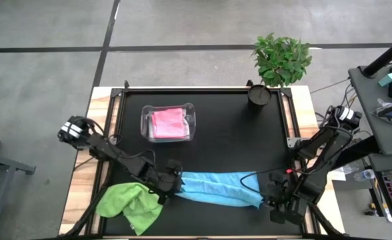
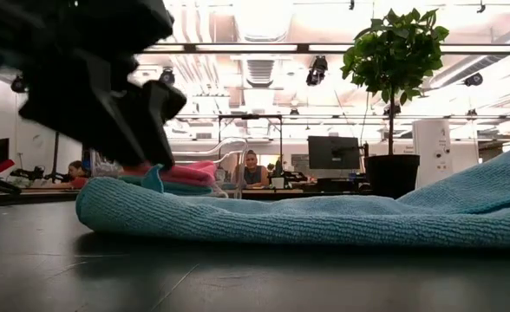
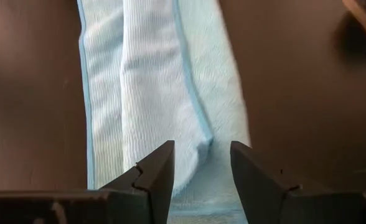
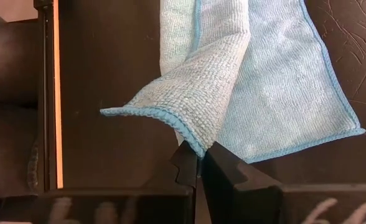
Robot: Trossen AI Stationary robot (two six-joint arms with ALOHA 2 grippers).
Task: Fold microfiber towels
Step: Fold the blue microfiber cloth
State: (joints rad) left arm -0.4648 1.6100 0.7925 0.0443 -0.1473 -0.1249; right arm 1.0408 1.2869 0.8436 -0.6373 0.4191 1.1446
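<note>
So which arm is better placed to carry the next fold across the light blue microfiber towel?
Probably the right. The right gripper is shut on a corner of the light blue microfiber towel, lifting it. The left gripper stands open over the opposite end, gripping nothing.

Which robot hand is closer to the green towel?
Left. The left gripper sits right beside the green towel; the right gripper is at the blue towel's far end.

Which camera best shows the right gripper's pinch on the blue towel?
Right wrist view: right gripper shut on a raised fold of the blue towel. High view shows only the arm at the towel's end; low and left wrist views show towel, not that grip.
</note>
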